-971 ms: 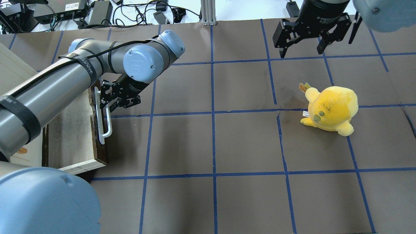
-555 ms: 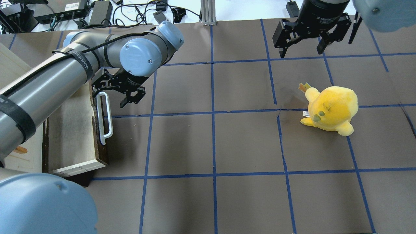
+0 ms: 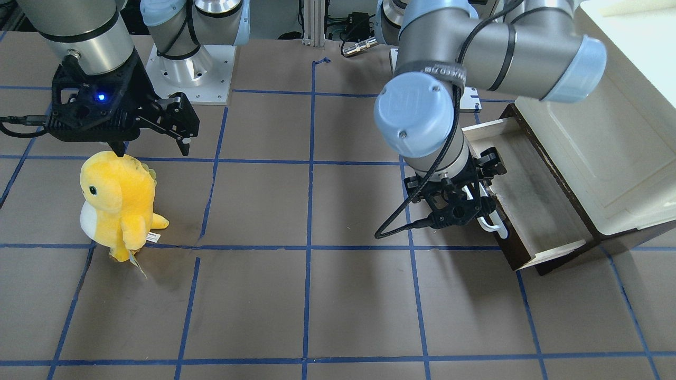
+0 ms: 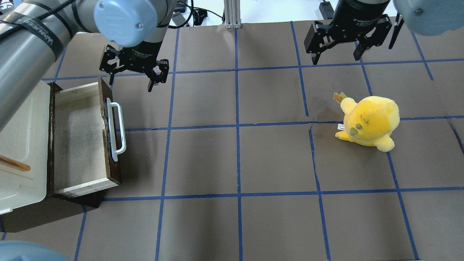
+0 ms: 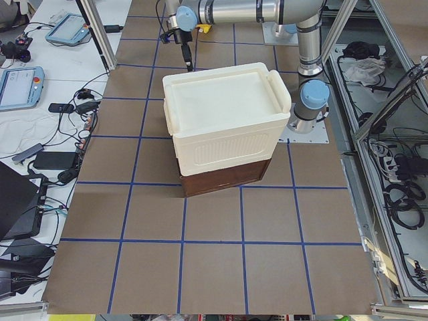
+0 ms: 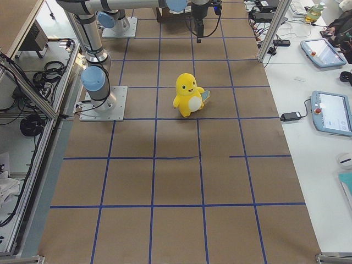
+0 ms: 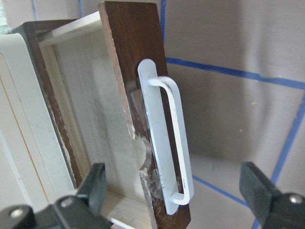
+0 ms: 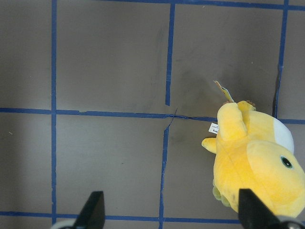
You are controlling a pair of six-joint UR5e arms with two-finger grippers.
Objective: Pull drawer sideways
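Note:
The dark brown drawer point(image 4: 78, 137) stands pulled out of the cabinet, its pale inside showing and nothing in it. Its white bar handle point(image 4: 116, 130) is free. My left gripper point(image 4: 130, 82) is open and empty. It hangs above the drawer front, apart from the handle. In the left wrist view the handle point(image 7: 167, 152) and the drawer front point(image 7: 136, 52) lie ahead between my spread fingers point(image 7: 95, 183). My right gripper point(image 4: 336, 59) is open and empty at the far right, beyond the yellow plush.
The cream-white cabinet point(image 4: 21, 127) with a small wooden handle point(image 4: 14, 164) sits over the drawer at the table's left edge; it also shows in the exterior left view point(image 5: 224, 114). A yellow plush toy point(image 4: 369, 121) stands at the right.
My left gripper has opened off the white handle, risen and moved toward the table's far side. The drawer has stayed pulled out. The right arm has not moved.

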